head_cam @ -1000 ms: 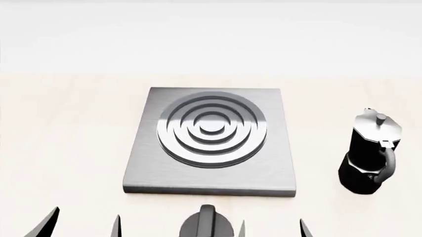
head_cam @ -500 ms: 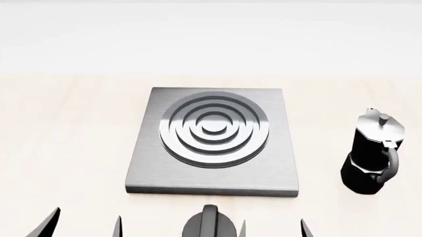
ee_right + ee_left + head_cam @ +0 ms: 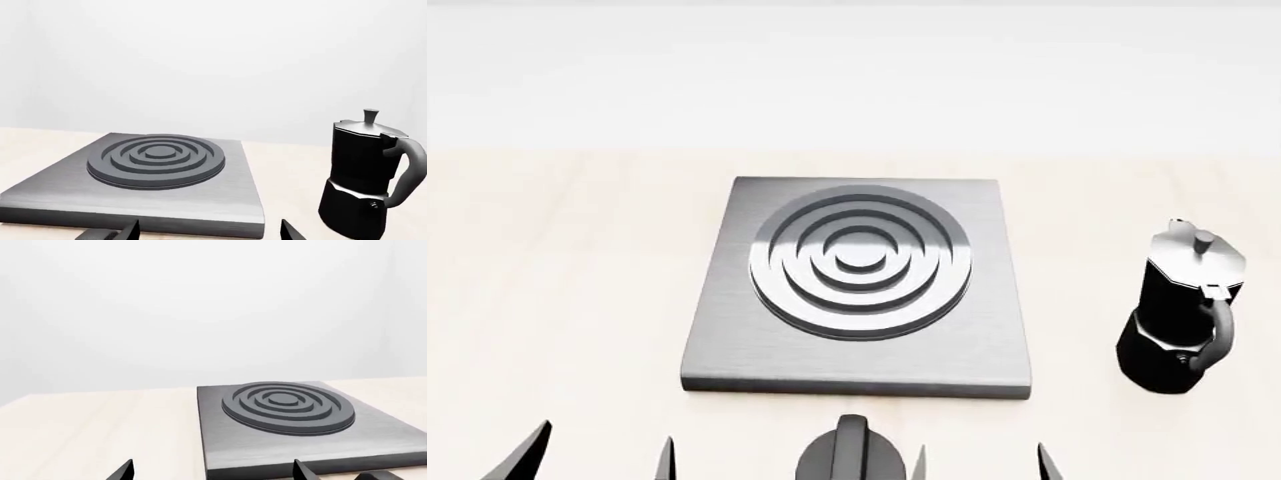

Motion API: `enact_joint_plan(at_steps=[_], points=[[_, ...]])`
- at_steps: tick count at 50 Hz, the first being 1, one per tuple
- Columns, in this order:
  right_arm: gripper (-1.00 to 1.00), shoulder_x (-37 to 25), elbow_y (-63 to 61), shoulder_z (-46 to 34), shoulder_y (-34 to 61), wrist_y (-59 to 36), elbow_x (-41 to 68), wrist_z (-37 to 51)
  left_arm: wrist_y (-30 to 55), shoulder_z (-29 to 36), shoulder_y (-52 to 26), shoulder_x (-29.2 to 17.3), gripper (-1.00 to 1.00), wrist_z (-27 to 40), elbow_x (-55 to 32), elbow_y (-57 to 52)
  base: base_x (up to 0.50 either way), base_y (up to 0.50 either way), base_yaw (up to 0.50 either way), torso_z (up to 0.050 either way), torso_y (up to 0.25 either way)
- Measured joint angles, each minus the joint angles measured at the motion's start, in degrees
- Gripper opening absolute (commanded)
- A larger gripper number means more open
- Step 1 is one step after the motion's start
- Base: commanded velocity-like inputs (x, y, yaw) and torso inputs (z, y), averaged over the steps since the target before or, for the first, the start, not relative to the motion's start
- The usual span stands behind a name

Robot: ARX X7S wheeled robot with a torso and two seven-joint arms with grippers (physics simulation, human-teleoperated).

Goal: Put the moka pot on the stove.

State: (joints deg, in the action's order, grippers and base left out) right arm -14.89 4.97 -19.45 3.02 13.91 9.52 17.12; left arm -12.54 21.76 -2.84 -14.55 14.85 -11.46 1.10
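The moka pot is glossy black with a silver-grey lid and knob; it stands upright on the light wooden table to the right of the stove, handle toward me. It also shows in the right wrist view. The stove is a flat dark grey square plate with raised concentric rings, at the table's middle; it shows too in the left wrist view and the right wrist view. My left gripper and right gripper are open and empty at the near edge, short of the stove.
A squat black round knob with a ridge sits just in front of the stove's near edge, between my two grippers. The wooden tabletop stretches wide to the left of the stove. A plain white wall lies behind.
The view shifted very slightly, so the stove and pot sit a few pixels further right than one second ago. The grippers and objects have not visibly moved since half a second ago.
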Motion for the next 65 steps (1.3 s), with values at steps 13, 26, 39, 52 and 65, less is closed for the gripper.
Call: enact_joint_plan(at_steps=[13,26,39,52,65], points=[[1.00,-0.1,0.9,-0.1,0.8,0.1,-0.6,0.4,0.1,0.1,-0.7,-0.1,1.00,0.0,-0.6,0.5,0.00,0.00,0.00,0.000,0.000],[1.00,1.3,24.5,1.9,23.4,1.2,3.7,-8.7,0.2,0.1,-1.6,-0.2,1.00,-0.2,-1.4,1.2,0.00,0.00,0.00,0.000,0.000],[1.00,1.1,32.8,2.9,32.3,-0.7,5.6,-11.4,0.0,0.4,-2.5,-0.1,1.00,-0.3,-1.7,2.4,0.00,0.00,0.00,0.000,0.000],[1.00,-1.1,32.0,3.8,35.1,-4.5,5.5,-9.2,0.2,0.6,-2.9,-0.4,1.00,-0.3,-2.1,2.4,0.00,0.00,0.00,0.000,0.000],[1.00,-4.3,25.4,4.3,35.2,-9.5,5.0,-6.6,0.4,0.8,-3.3,-0.6,1.00,-0.5,-2.6,2.6,0.00,0.00,0.00,0.000,0.000]])
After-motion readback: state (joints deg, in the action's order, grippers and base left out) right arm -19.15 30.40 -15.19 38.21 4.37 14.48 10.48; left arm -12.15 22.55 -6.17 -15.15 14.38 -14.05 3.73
